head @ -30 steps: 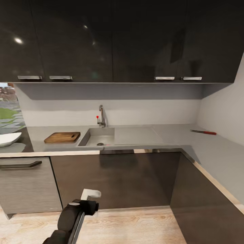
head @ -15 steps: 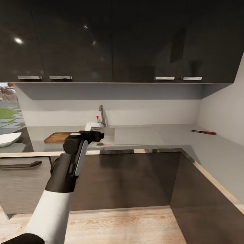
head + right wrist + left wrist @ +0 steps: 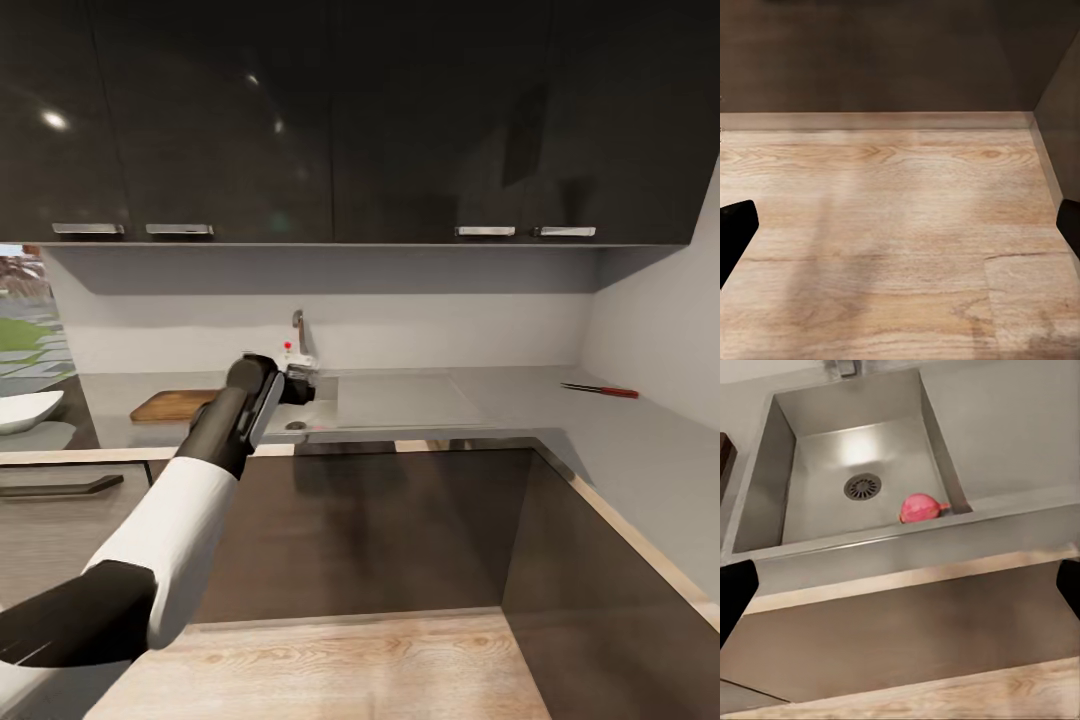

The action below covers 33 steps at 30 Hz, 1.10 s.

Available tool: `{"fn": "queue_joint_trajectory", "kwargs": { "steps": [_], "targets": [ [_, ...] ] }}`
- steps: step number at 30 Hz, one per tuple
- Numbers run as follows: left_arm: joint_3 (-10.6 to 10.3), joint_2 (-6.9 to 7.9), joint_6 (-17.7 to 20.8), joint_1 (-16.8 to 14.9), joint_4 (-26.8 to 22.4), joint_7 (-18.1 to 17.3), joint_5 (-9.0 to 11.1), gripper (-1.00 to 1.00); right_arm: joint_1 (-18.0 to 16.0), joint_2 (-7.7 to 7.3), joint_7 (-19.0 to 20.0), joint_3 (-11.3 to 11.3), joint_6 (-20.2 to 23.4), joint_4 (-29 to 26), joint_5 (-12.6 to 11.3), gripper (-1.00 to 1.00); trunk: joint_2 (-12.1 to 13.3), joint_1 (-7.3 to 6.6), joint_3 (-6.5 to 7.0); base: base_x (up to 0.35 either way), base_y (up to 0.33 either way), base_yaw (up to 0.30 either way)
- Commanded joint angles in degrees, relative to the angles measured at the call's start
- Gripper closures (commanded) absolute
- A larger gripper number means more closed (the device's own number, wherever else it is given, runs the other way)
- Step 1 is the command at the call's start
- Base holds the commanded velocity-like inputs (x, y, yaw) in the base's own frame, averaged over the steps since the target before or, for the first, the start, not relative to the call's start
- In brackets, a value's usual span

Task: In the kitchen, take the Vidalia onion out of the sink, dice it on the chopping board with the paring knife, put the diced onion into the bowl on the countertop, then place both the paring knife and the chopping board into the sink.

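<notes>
The Vidalia onion (image 3: pixel 921 508), pinkish and round, lies in the sink (image 3: pixel 817 457) against the front wall, to one side of the round drain (image 3: pixel 862 486). My left gripper (image 3: pixel 300 377) hovers over the sink's front edge (image 3: pixel 300 428), open with nothing between its fingers; in its wrist view the left gripper (image 3: pixel 900 592) shows dark fingertips (image 3: pixel 735 594) far apart. The chopping board (image 3: pixel 168 405) lies on the countertop (image 3: pixel 520 395) left of the sink. Further left is the white bowl (image 3: pixel 22 409). The paring knife (image 3: pixel 600 390) rests on the right run of countertop. My right gripper (image 3: pixel 900 229) hangs open above the wooden floor.
A chrome tap (image 3: pixel 298 330) with a red dot stands behind the basin, and a flat drainboard (image 3: pixel 400 398) extends to its right. Dark wall cabinets (image 3: pixel 350 120) hang overhead, with dark base cabinets (image 3: pixel 400 530) below. The countertop turns a corner along the right wall.
My left arm has risen from low in front of the base cabinets and stretched forward, bringing its gripper over the sink. The knife, board and bowl have stayed put.
</notes>
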Motion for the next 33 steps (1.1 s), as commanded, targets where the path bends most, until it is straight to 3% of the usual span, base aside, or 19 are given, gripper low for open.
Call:
{"fn": "queue_joint_trajectory", "kwargs": {
  "steps": [1, 6, 8, 10, 17, 23, 30, 33],
  "targets": [
    [-0.06, 0.07, 0.30, -0.14, 0.76, -0.29, -0.07, -1.00, -0.04, 0.10, -0.34, 0.48, -0.13, 0.05, -0.17, -1.00, -0.04, 0.00, -0.07, 0.000, 0.000, 0.000],
    [-0.05, 0.59, 0.52, -0.26, -0.20, -2.88, 0.88, -1.00, -0.03, 0.18, -0.38, 0.48, -0.12, 0.05, -0.17, -1.00, -0.04, 0.00, -0.07, 0.000, 0.000, 0.000],
    [-0.05, 2.26, 0.65, -0.31, -5.13, -7.17, 1.43, -1.00, -0.03, 0.10, -0.39, 0.47, -0.11, 0.05, -0.17, -1.00, -0.04, 0.00, -0.07, 0.000, 0.000, 0.000],
    [-0.05, 2.60, 0.66, -0.33, -7.00, -8.51, 1.54, -1.00, -0.03, 0.09, -0.39, 0.46, -0.11, 0.05, -0.17, -1.00, -0.04, 0.00, -0.07, 0.000, 0.000, 0.000],
    [0.19, 2.90, 0.68, -0.38, -8.85, -9.90, 1.74, -1.00, -0.03, 0.08, -0.40, 0.43, -0.11, 0.05, -0.17, -1.00, -0.04, 0.00, -0.07, 0.000, 0.000, 0.000],
    [3.27, 2.76, 0.65, -0.38, -8.06, -10.02, 1.81, -1.00, -0.03, -0.02, -0.44, 0.43, 0.00, 0.06, -0.17, -1.00, -0.04, 0.00, -0.07, 0.098, 0.000, 0.000],
    [4.27, 2.87, 0.60, -0.39, -6.30, -10.04, 1.82, -1.00, -0.03, 0.20, -0.25, 0.43, 12.81, 0.13, -0.25, -1.00, -0.04, 0.00, -0.07, 0.297, 0.000, 0.000],
    [4.26, 2.73, 0.60, -0.39, -5.22, -9.98, 1.81, -1.00, -0.03, 0.24, -0.29, 0.43, 15.84, 0.30, -0.25, -1.00, -0.04, 0.00, -0.07, 0.315, 0.000, 0.000]
  ]
}}
